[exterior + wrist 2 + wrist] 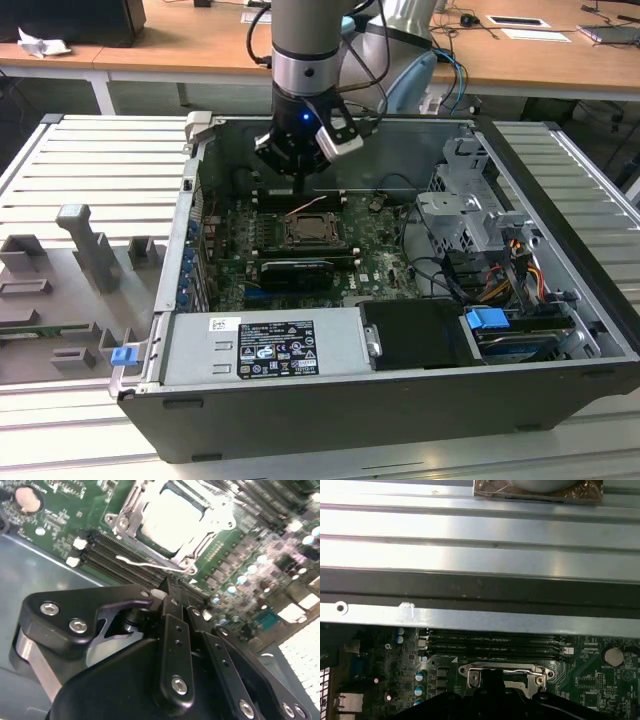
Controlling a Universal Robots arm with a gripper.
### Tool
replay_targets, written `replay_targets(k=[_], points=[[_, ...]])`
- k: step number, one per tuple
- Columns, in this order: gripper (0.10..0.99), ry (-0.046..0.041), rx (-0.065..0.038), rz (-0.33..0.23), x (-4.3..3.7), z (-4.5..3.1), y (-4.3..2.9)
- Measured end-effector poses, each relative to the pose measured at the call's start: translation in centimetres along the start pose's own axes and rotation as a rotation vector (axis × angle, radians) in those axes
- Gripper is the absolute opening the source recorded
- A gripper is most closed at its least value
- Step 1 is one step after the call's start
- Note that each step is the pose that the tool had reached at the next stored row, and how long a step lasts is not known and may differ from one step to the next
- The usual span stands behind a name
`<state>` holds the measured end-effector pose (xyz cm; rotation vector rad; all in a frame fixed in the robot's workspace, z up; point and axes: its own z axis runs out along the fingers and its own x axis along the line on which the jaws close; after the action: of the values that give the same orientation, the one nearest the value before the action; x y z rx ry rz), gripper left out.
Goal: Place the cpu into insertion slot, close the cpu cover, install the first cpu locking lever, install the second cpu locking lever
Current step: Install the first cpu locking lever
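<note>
Just beside the cpu [172,515] and a thin locking lever [145,565], gripper [167,587] fingers [175,620] apparently pressed together.

The arm [300,40] is showing a silver-grey tube, a black wrist and a small glowing blue light [303,118], with black cables [375,40] trailing alongside. The black hand [167,586] is showing silver screws [50,609].

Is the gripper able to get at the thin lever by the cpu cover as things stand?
Probably yes: in the second wrist view the gripper sits right by the lever, nothing between them, and the case is open above.
</note>
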<state>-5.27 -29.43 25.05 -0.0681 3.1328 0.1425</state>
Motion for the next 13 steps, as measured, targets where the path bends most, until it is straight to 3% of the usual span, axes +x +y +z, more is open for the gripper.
replay_targets(k=[1, 2, 10, 13], points=[[0.106, -0.0011, -0.025, 0.001, -0.05, 0.04, -0.01], [0.106, -0.0016, -0.031, 0.001, -0.1, 0.33, -0.03], [0.106, -0.0016, -0.031, 0.0, -0.64, 1.74, -0.18], [0.106, -0.0014, -0.031, -0.001, -0.71, 1.85, -0.19]])
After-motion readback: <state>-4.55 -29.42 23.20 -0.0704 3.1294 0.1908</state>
